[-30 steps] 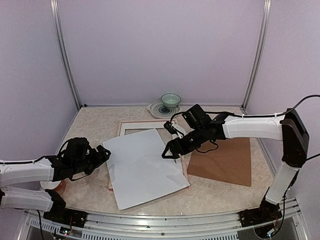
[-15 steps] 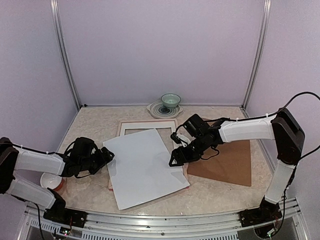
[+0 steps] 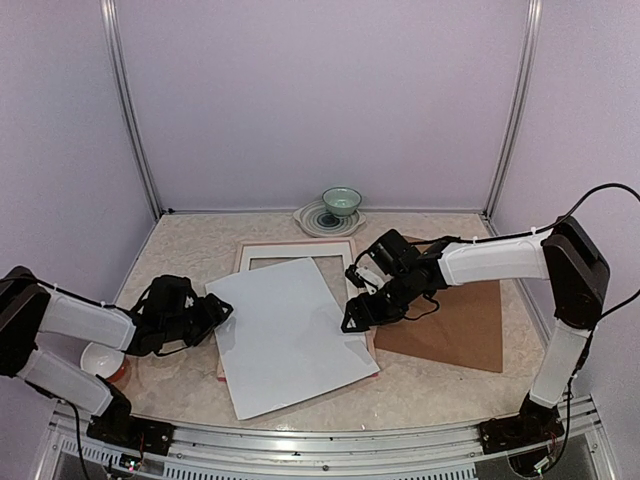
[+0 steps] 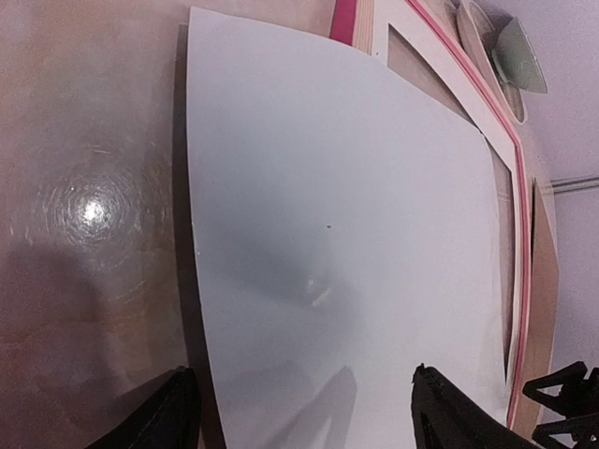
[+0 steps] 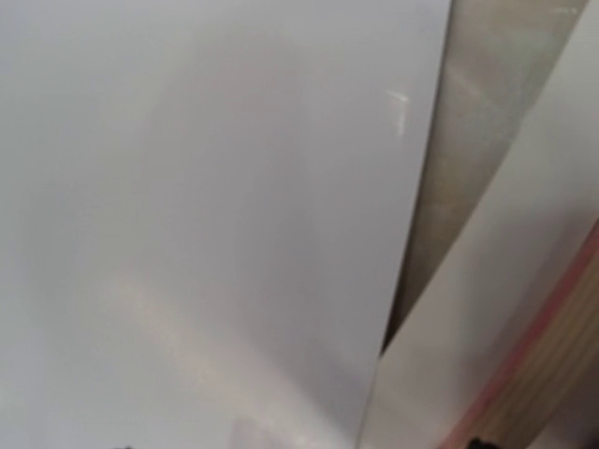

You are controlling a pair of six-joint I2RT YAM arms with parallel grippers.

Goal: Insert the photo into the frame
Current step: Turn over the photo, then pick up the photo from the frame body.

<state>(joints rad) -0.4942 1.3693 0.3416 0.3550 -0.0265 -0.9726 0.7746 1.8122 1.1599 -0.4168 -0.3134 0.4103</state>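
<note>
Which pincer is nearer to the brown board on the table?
Right. The right pincer is just left of the brown board; the left pincer is far off, beyond the white sheet.

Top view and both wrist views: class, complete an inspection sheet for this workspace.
Surface: beige table, glossy.
Job's things: photo white side up, lying askew over frame and mat.
Clutter: brown hardboard on the right; bowl on plate at the back; small bowl on the left.
Grippers: left gripper open at the photo's left edge; right gripper open at its right edge.
Cables: black cable loops at far right.
Surroundings: lilac walls, metal posts.
</note>
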